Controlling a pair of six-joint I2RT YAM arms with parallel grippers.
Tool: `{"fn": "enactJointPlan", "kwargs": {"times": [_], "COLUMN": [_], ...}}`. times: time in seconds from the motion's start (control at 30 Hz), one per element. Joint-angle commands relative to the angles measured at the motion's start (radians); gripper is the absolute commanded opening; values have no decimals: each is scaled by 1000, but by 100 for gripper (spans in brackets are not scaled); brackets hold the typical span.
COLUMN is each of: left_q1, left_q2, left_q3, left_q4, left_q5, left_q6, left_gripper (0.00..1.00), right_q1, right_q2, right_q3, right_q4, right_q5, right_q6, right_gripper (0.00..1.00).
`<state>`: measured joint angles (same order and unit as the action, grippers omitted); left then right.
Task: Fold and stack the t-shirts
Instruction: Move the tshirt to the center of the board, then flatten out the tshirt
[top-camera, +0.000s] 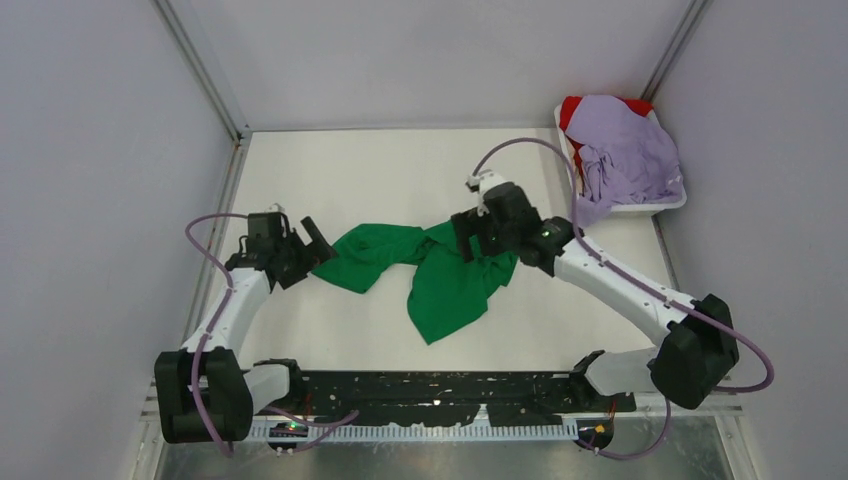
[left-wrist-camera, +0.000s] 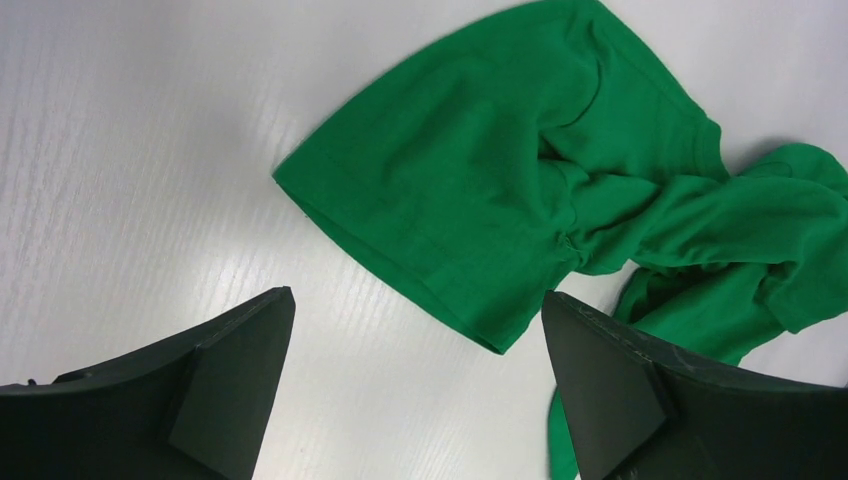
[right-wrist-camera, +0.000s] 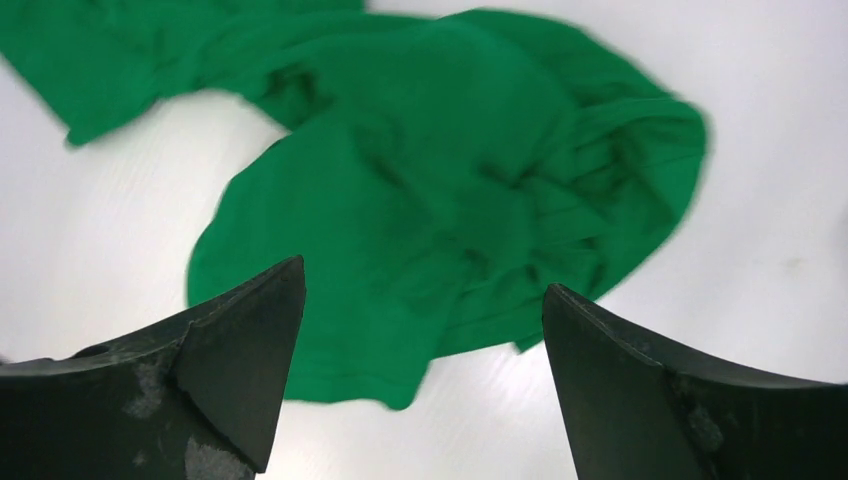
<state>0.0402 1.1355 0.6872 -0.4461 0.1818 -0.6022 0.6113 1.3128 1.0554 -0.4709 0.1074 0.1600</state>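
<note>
Green shirt (top-camera: 430, 272) lying crumpled at table (top-camera: 380, 165) centre. Lavender shirt (top-camera: 628, 150) heaping over red shirt (top-camera: 573, 108) in the tray (top-camera: 655, 207) at 2 o'clock.

Left arm reaching in from 8 o'clock. Left gripper (top-camera: 312, 246) gaping wide at the green shirt's 9 o'clock edge, gripping nothing.

Right arm stretching in from 4 o'clock. Right gripper (right-wrist-camera: 424, 278) hovering spread wide over the green cloth, empty.

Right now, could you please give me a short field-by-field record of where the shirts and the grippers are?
green t-shirt: crumpled, unfolded, mid table
purple t-shirt: heaped in the white tray, far right corner
red t-shirt: in the tray under the purple one, mostly hidden
left gripper: open, empty, beside the green t-shirt's left end
right gripper: open, empty, above the green t-shirt
folded shirts: none visible
</note>
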Motion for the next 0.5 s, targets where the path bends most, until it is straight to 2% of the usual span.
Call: {"fn": "enactJointPlan", "kwargs": {"times": [0.0, 0.1, 0.17, 0.23, 0.3, 0.47], "left_q1": [2, 2, 2, 2, 1, 2], "left_q2": [37, 49, 53, 56, 58, 61], "left_q3": [57, 53, 48, 46, 46, 46], "left_q4": [-13, -13, -11, -11, -14, -18], "left_q5": [8, -2, -2, -2, -7, -16], "left_q6": [-6, -8, -14, -16, -18, -30], "left_gripper": [99, 99, 99, 99, 99, 99], "right_q1": [222, 362, 406, 429, 443, 457], "right_q2": [44, 127, 189, 247, 299, 403], "right_q3": [20, 40, 50, 56, 55, 68], "right_q4": [-93, -100, -86, -71, -48, -60], "right_q5": [51, 6, -45, -110, -145, -113], "right_q6": [69, 94, 109, 131, 145, 130], "right_gripper": [96, 96, 97, 99, 96, 87]}}
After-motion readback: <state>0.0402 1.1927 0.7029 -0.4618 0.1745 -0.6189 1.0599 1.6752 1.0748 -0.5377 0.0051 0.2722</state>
